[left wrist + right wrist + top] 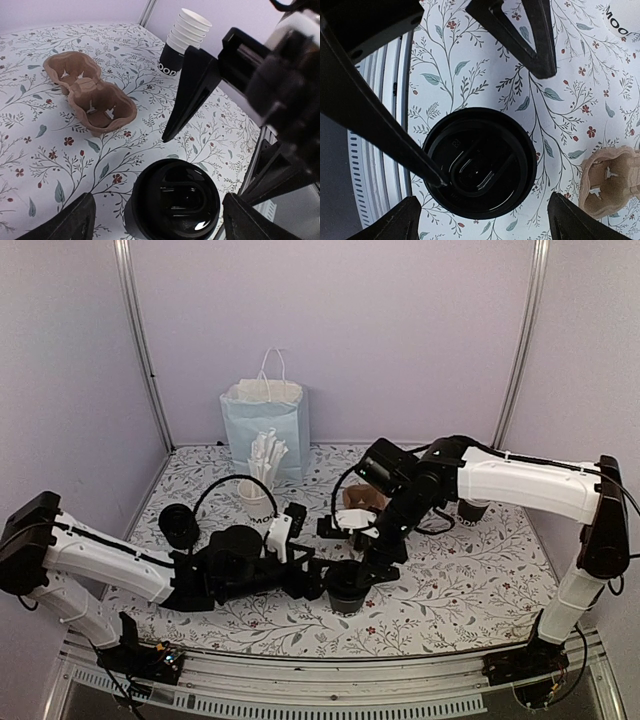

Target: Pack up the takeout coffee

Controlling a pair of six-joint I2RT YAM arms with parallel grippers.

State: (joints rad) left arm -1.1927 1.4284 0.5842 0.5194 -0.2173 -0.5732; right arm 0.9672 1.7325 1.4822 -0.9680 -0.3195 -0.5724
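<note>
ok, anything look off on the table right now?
Nothing spilled or damaged. The lidded cup stands upright, lid seated flat; the carrier sits empty and level beyond it. One doubt: a black cup at the far left may be lying on its side, too small to tell.

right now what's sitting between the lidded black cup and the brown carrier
nothing, just bare floral table cover between the lidded cup and the carrier. it shows best in the left wrist view, and the right wrist view agrees
</note>
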